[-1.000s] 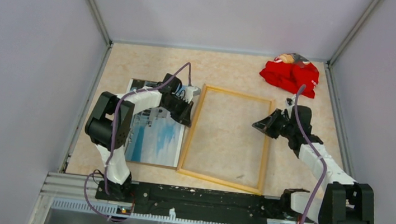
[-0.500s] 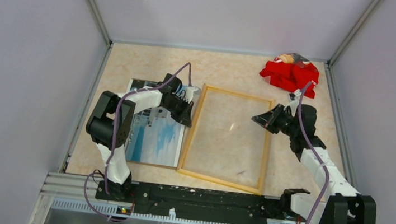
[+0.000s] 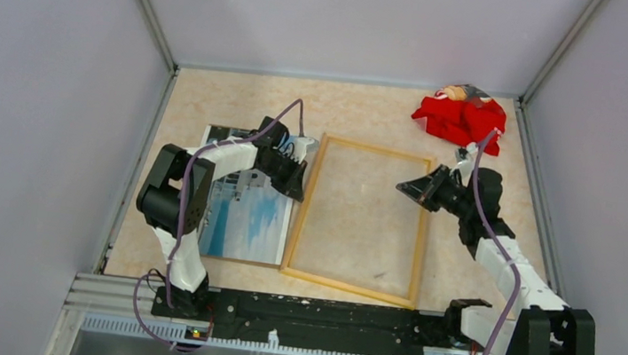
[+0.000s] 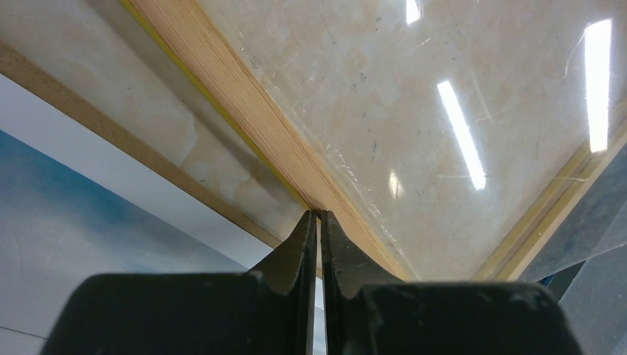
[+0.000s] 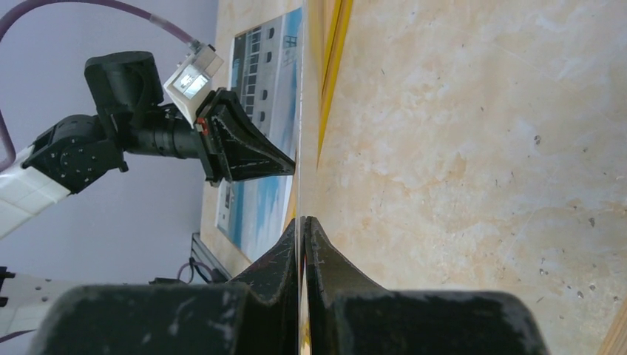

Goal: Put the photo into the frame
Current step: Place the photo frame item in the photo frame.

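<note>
The frame (image 3: 350, 282) lies with its pale wood back up in the middle of the table; its yellow front edge shows in the right wrist view (image 5: 334, 59). The photo (image 3: 243, 219) lies face up on a brown backing board (image 3: 238, 261) to the frame's left. My left gripper (image 3: 298, 189) is shut, with its tips (image 4: 319, 214) against the frame's left rail (image 4: 244, 111). My right gripper (image 3: 400, 188) is shut on the right edge of a thin clear sheet (image 4: 458, 111) and holds it over the frame's opening. That sheet appears edge-on between the jaws (image 5: 302, 220).
A red cloth (image 3: 462, 118) lies at the back right corner. Grey walls enclose the table on three sides. The black rail with both arm bases runs along the near edge (image 3: 313, 313).
My right gripper has moved slightly up and toward the back with the clear sheet. The left gripper, the frame and the photo have not moved.
</note>
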You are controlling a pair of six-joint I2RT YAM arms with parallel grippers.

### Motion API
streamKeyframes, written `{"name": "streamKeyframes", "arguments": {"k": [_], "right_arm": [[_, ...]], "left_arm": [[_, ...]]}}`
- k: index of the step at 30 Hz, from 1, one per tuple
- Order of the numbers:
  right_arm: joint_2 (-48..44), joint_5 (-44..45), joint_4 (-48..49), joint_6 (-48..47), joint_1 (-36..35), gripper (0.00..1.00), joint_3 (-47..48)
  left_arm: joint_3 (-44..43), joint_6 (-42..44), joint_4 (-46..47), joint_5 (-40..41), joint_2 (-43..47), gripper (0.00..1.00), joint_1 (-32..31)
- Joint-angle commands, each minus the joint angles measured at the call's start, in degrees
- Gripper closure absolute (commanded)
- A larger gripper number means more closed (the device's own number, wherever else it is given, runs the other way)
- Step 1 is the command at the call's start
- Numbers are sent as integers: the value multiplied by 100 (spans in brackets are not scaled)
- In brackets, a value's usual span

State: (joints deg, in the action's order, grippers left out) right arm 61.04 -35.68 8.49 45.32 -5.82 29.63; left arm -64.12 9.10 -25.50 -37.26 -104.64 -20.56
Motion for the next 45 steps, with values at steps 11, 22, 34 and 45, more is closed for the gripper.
{"name": "streamKeyframes", "arguments": {"k": [11, 22, 34, 45], "right_arm": [[675, 430, 355, 600, -2, 100, -154], [852, 736, 397, 966, 11, 100, -376], [1033, 852, 543, 1088, 55, 100, -641], [765, 372, 524, 1449, 20, 100, -679]], "left_arm": [[-194, 30, 58, -148, -52, 90, -26], [-160, 43, 73, -167, -66, 90, -26], [-153, 31, 71, -201, -54, 90, -27], [-117, 9, 88, -247, -39, 90, -30]]}}
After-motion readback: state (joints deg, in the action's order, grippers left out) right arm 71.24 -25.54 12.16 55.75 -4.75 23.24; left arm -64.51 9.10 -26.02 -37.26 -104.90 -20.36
